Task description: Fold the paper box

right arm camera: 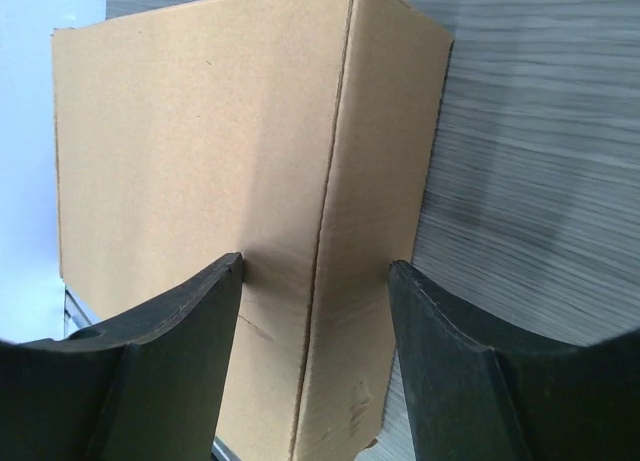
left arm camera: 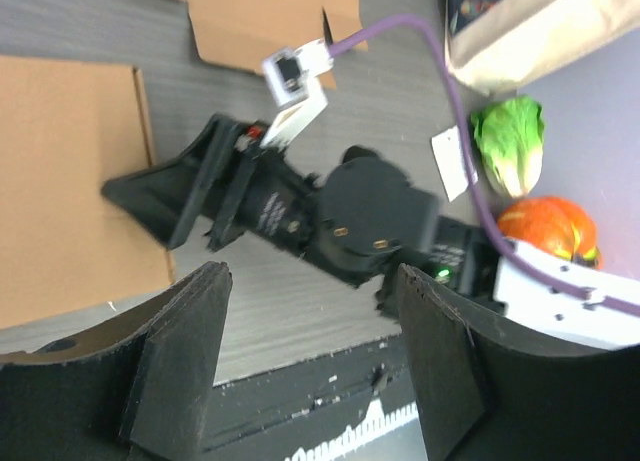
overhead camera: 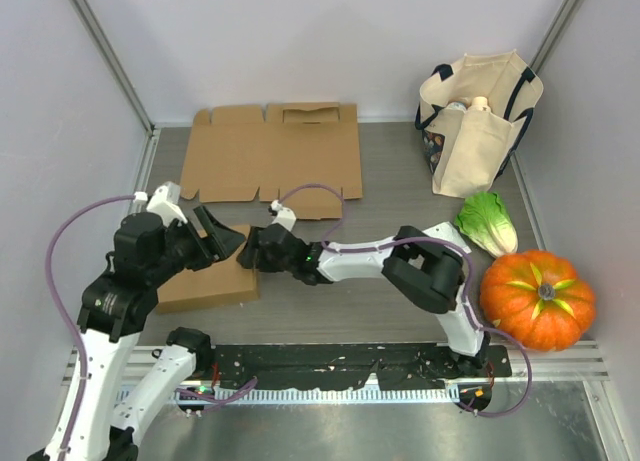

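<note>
Paper box: folded brown paper box point(overhead camera: 200, 281) lying on the grey table point(overhead camera: 400, 171), near-left part, just ahead of the left arm's base.
Box, close view: in the right wrist view the paper box point(right arm camera: 200, 161) shows a broad top face, a narrower side face and one sharp crease between them.
Right gripper: right gripper point(overhead camera: 252, 251) reaches across from the right and sits at the box's right edge.
Right gripper, jaws: right gripper point(right arm camera: 315, 271) is partly spread. The crease and side face of the box lie in the gap. One finger overlaps the top face, the other stands over the table just beyond the side face. Contact with the cardboard cannot be told.
Left gripper: left gripper point(overhead camera: 228, 239) hangs above the box's far-right corner, just beside the right gripper.
Left gripper, jaws: left gripper point(left arm camera: 312, 281) is parted, with nothing held. Through the gap show the table and the right arm's wrist. The paper box point(left arm camera: 60, 181) lies off to the left of its fingers, outside the gap.
Flat cardboard sheet: an unfolded flat cardboard sheet point(overhead camera: 270, 156) lies at the back of the table, apart from the box.
Tote bag: cream tote bag point(overhead camera: 480, 121) stands in the back-right corner.
Lettuce: a lettuce point(overhead camera: 487, 221) lies near the bag's foot.
Pumpkin: an orange pumpkin point(overhead camera: 537, 299) sits just beside the lettuce, on its near side.
</note>
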`<state>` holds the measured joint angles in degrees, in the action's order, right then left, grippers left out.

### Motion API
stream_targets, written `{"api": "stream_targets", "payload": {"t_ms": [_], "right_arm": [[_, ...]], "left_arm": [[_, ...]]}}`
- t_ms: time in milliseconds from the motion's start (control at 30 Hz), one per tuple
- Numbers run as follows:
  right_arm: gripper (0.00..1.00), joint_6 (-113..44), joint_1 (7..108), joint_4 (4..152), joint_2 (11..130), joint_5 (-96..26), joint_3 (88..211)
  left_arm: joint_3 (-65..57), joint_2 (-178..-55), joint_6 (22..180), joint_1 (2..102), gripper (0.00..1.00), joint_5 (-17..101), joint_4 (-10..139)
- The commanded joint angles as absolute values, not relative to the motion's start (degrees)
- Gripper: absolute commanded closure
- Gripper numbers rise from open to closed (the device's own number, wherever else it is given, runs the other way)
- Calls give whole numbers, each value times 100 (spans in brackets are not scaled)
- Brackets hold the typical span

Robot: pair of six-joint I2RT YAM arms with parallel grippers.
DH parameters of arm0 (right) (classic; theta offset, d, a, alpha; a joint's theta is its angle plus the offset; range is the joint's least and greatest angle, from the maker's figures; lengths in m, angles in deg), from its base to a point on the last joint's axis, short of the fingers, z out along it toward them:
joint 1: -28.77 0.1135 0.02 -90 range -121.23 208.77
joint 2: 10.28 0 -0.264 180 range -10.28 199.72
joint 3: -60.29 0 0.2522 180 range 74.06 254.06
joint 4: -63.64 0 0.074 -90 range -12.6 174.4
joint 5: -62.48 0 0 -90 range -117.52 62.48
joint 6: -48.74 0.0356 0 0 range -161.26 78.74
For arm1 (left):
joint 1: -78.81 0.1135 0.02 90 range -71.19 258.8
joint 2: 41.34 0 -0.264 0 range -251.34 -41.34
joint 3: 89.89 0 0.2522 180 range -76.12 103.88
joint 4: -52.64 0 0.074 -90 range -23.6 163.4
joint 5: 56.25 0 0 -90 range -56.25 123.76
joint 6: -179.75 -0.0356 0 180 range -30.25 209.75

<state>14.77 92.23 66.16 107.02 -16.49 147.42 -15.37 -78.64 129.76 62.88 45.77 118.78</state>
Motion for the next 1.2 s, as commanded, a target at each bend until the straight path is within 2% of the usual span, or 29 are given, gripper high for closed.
{"api": "stream_targets", "payload": {"t_ms": [0,133,233,267,333,367,467,533,667,800,867,1033,1067,1133,1167], "right_arm": [[35,1498,9539,6308,11398,-1854,15990],[27,1701,9522,5825,11357,-2206,15924],[18,912,8996,5562,10077,-2136,14643],[16,640,8585,5526,9437,-2389,14073],[14,-10,7934,6296,8906,-2636,13726],[13,-239,7130,6638,8538,-2898,13386],[12,-970,5888,6615,8437,-3768,13136],[14,-1181,5016,6615,8849,-4534,13337],[17,-1156,4504,6318,9421,-4650,13785],[33,-490,4336,5984,10142,-4852,14182],[39,36,4450,5388,10380,-4923,14077],[46,978,4661,4262,10433,-4203,13348],[54,1154,4696,3859,10581,-4028,13225],[58,1699,4758,3427,10810,-3956,13233],[65,1831,4836,3138,11046,-3947,13337]], "left_arm": [[-1083,-7545,12825,6281,29,3667,12037],[-933,-7622,12798,6281,28,3577,11984],[-1090,-7833,12763,6281,25,3858,11731],[-1178,-7921,12763,6281,25,4137,11625],[-1406,-8245,12833,6281,25,4508,11275],[-1512,-8334,12981,6281,26,4849,11098],[-1969,-8571,13289,6246,26,5159,10263],[-2206,-8730,13413,6141,26,5247,9720],[-2637,-9186,13747,5702,22,5117,8664],[-2770,-9695,13765,5043,24,4334,8074],[-2665,-9916,13695,4919,27,4290,8064],[-2366,-10242,13257,4708,31,4184,8222],[-2322,-10251,13203,4699,31,4184,8275],[-2155,-10277,13106,4673,32,4184,8520],[-2076,-10269,13019,4673,32,4201,8626]]}}
